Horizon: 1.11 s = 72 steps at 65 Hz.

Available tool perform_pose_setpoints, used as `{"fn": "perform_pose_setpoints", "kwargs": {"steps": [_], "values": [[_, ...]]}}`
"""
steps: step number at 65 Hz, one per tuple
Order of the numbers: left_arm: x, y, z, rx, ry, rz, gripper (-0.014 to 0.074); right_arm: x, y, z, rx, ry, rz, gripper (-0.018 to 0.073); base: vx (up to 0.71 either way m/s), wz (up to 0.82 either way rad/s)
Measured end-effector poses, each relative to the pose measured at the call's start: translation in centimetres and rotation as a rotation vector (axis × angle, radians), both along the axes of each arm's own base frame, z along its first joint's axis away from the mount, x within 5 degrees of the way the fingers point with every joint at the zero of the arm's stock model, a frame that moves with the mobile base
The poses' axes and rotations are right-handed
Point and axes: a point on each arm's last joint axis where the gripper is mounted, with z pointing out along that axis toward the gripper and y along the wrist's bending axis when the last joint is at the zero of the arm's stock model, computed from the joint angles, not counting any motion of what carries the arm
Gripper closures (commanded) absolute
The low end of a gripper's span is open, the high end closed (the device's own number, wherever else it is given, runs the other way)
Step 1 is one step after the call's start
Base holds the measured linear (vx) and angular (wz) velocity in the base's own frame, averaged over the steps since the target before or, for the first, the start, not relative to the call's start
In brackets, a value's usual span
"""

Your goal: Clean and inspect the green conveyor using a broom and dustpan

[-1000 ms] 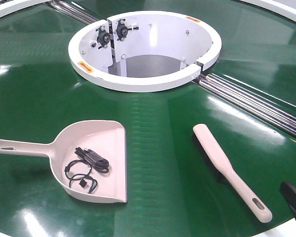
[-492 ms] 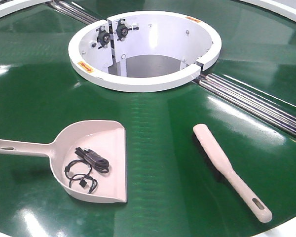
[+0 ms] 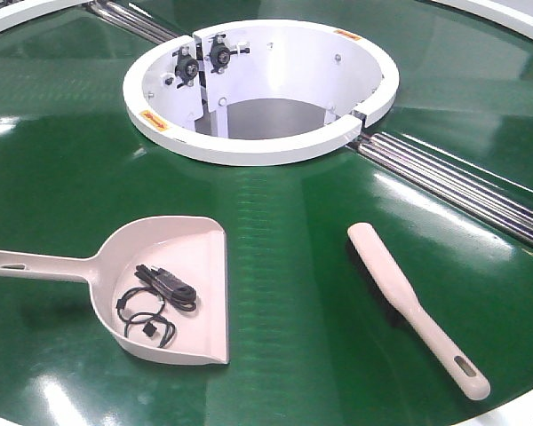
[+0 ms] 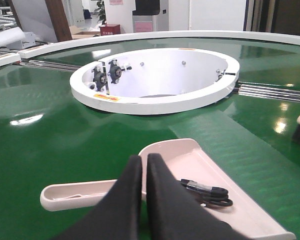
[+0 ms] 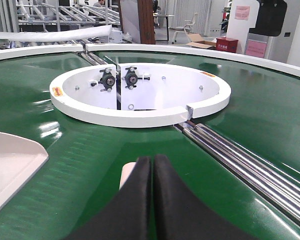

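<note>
The pale-pink dustpan (image 3: 169, 288) lies on the green conveyor (image 3: 284, 266) at front left, handle pointing left, with a coiled black cable (image 3: 155, 302) inside it. The broom (image 3: 413, 306) lies at front right, handle toward the near edge. Neither gripper shows in the front view. In the left wrist view my left gripper (image 4: 143, 162) is shut and holds nothing, above and short of the dustpan (image 4: 200, 170). In the right wrist view my right gripper (image 5: 151, 161) is shut on nothing, with the broom's tip (image 5: 126, 176) just showing beside its left finger.
A white ring housing (image 3: 258, 89) with black bearings stands at the belt's centre. Silver rollers (image 3: 462, 182) run from it toward the right edge. The belt's white rim (image 3: 515, 417) passes close by the broom handle.
A dark gripper part at the front view's lower right one second ago has left the picture. Dustpan and broom have not moved.
</note>
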Motion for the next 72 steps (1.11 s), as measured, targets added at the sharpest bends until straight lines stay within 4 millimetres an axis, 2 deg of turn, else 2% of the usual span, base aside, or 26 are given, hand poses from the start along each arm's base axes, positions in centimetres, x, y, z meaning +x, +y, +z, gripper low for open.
{"fn": "perform_pose_setpoints", "kwargs": {"steps": [34,41,52,72], "values": [[0.0,0.1,-0.3,0.026,-0.002,0.003,0.0604,0.0,0.0,0.0,0.000,-0.001,0.000,0.0568,0.00,0.00],[-0.3,0.4,-1.7,0.009,0.008,0.036,0.0604,0.0,0.0,0.0,0.000,-0.001,0.000,0.0568,0.00,0.00],[-1.1,0.8,-5.7,-0.058,-0.020,0.093,0.0604,0.0,0.0,0.0,0.000,-0.001,0.000,0.0568,0.00,0.00],[-1.6,1.2,-5.7,-0.080,-0.088,0.147,0.0604,0.0,0.0,0.0,0.000,-0.002,0.000,0.0568,0.00,0.00]]}}
